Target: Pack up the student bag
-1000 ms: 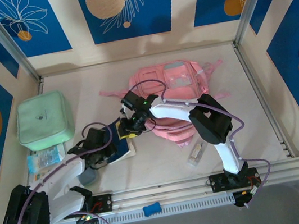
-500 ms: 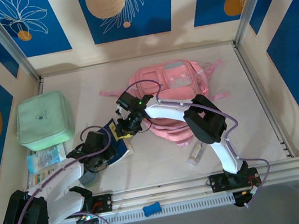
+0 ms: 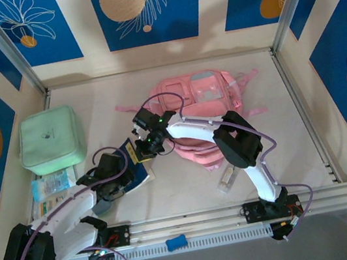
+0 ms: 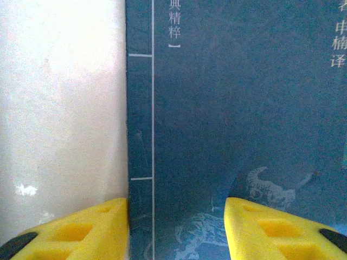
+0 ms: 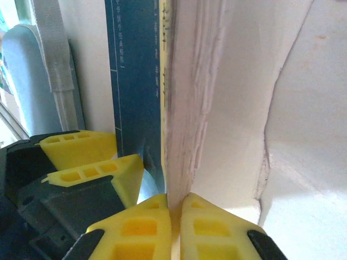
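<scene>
Lying a little above the centre of the overhead frame, the student bag (image 3: 211, 94) rests flat on the counter (image 3: 191, 196), pink straps trailing to its left and right. The right arm rises from the lower right of that frame and crosses the bag's lower-left part. It ends at the right gripper (image 3: 144, 152), just left of the bag. Below and left of it sits a dark blue book (image 3: 137, 170), with the left gripper (image 3: 114, 181) at the book's left side.

In the right wrist view the right gripper is clenched. Its two yellow fingertips are pressed together at the lower centre of the frame, right at the end of the book's cream page block. Whether a page or the cover is nipped between them I cannot tell. The blue cover stands to the left of the pages, and the left gripper's yellow fingers lie against it at the lower left.

In the left wrist view the left gripper is released, its jaws well apart at the bottom of the frame. One is at the book's left edge, over the pale counter, and the other is over the printed cover. Nothing is seen clamped between them.

A mint-green case (image 3: 51, 139) sits at the left of the overhead frame, well apart from the bag, with a pale blue packet (image 3: 51, 184) just below it.
</scene>
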You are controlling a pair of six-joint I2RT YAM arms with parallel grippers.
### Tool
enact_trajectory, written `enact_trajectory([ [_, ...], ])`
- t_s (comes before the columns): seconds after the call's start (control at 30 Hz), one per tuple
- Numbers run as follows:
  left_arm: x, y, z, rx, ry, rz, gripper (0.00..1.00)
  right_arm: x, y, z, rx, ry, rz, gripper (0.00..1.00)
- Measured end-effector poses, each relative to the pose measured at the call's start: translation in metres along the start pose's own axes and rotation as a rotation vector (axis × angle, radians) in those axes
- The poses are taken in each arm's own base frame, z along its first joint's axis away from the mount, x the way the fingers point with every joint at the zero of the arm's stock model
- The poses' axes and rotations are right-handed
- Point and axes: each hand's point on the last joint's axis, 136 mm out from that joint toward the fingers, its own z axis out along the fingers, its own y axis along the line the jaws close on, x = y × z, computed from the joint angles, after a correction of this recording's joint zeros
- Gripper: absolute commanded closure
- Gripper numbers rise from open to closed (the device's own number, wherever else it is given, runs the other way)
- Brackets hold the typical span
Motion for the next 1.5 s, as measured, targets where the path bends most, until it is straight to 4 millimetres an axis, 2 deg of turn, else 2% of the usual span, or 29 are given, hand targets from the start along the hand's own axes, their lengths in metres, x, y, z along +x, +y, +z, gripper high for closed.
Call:
enact_trajectory([
  [0.07,0.001,0.001,-0.001,-0.001,0.001,0.0,0.49,0.001,0.0,0.0,0.001,0.002,-0.002,1.0],
  [0.2,-0.003,-0.003,-0.007,0.026,-0.018,-0.005,0.43,0.001,0.003,-0.005,-0.008,-0.007,-0.009,1.0],
  [0.3,-0.012,-0.01,-0.02,0.061,-0.053,-0.013,0.4,0.004,0.012,-0.023,-0.029,-0.037,-0.027,1.0],
  [0.4,-0.03,-0.02,-0.044,0.105,-0.111,-0.017,0.37,-0.001,0.028,-0.052,-0.068,-0.091,-0.052,1.0],
  [0.57,-0.064,-0.044,-0.098,0.223,-0.245,-0.005,0.32,-0.007,0.046,-0.107,-0.127,-0.197,-0.085,1.0],
  [0.67,-0.076,-0.058,-0.122,0.285,-0.283,0.016,0.29,-0.007,0.052,-0.142,-0.155,-0.256,-0.094,1.0],
  [0.77,-0.081,-0.076,-0.138,0.354,-0.284,0.05,0.27,-0.004,0.054,-0.172,-0.181,-0.306,-0.108,1.0],
  [0.93,-0.079,-0.107,-0.143,0.483,-0.233,0.092,0.26,0.011,0.038,-0.213,-0.224,-0.358,-0.094,1.0],
  [1.23,-0.079,-0.164,-0.134,0.753,-0.145,0.129,0.24,0.03,-0.008,-0.248,-0.326,-0.396,0.003,1.0],
  [1.33,-0.077,-0.181,-0.137,0.826,-0.133,0.147,0.24,0.031,-0.014,-0.257,-0.364,-0.417,0.021,1.0],
  [1.5,-0.07,-0.209,-0.15,0.941,-0.124,0.187,0.29,0.032,-0.007,-0.27,-0.426,-0.443,-0.002,1.0],
])
